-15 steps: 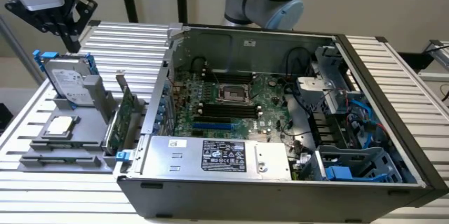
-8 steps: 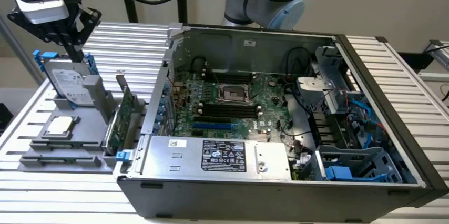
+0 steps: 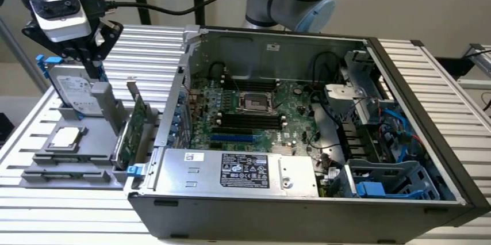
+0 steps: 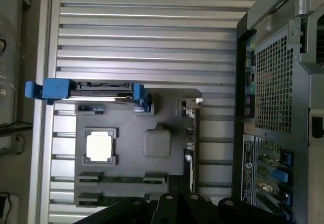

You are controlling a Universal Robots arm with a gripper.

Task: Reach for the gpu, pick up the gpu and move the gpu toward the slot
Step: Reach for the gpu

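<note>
The gpu is a thin green card with a silver end bracket. It stands on edge in the grey holder, just outside the case's side wall. In the wrist view the gpu is a dark narrow blade with its bracket at one end. My gripper hangs shut and empty above the hard drive, toward the exterior view's left of the gpu and apart from it. The blue slot lies on the motherboard inside the open case.
A silver hard drive with a blue frame stands in the holder under my gripper, and a small square chip lies in front of it. The open computer case takes up the exterior view's middle and right. Ribbed metal table surrounds everything.
</note>
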